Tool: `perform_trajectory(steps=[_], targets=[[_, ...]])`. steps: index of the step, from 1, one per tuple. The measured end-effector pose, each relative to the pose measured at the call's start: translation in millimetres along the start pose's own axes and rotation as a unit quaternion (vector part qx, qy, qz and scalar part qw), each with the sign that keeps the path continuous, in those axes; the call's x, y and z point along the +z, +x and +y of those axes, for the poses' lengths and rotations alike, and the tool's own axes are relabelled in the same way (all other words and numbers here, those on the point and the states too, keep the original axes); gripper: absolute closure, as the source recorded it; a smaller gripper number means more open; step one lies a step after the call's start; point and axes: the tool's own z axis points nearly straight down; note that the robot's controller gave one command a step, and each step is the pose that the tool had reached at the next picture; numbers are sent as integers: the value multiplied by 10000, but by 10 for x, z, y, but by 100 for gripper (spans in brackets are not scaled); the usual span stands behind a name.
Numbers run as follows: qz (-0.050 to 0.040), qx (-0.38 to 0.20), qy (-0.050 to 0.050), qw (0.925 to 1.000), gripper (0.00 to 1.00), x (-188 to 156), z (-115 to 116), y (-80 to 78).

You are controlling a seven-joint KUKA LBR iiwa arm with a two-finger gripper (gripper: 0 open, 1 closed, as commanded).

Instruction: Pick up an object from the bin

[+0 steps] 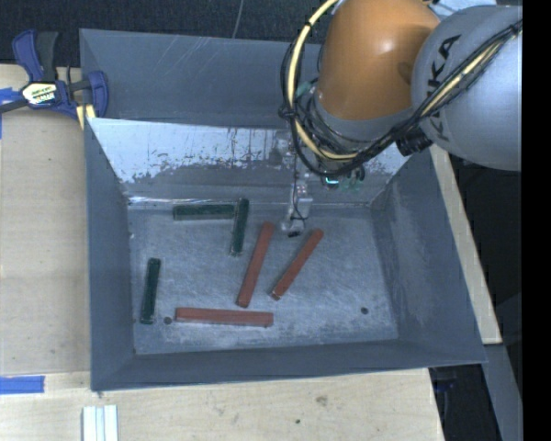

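The tool (297, 220) hangs low near the back of the bin (211, 150), tip between the upper ends of a red-brown stick (254, 266) just left of it and another red-brown stick (297, 265) just right; whether spread or pressed together, cannot tell

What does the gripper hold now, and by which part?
Nothing that can be seen. The gripper hangs between the upper ends of the left slanted red-brown stick and the right slanted stick; both lie flat on the bin floor.

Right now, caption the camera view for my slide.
Tool by the upper ends of two slanted red-brown sticks in the grey metal bin.
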Motion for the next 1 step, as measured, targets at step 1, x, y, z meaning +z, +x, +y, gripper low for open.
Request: perform_trajectory(steps=[1], targets=[[-15,1,-1,10000,0,-22,-1,-2]])
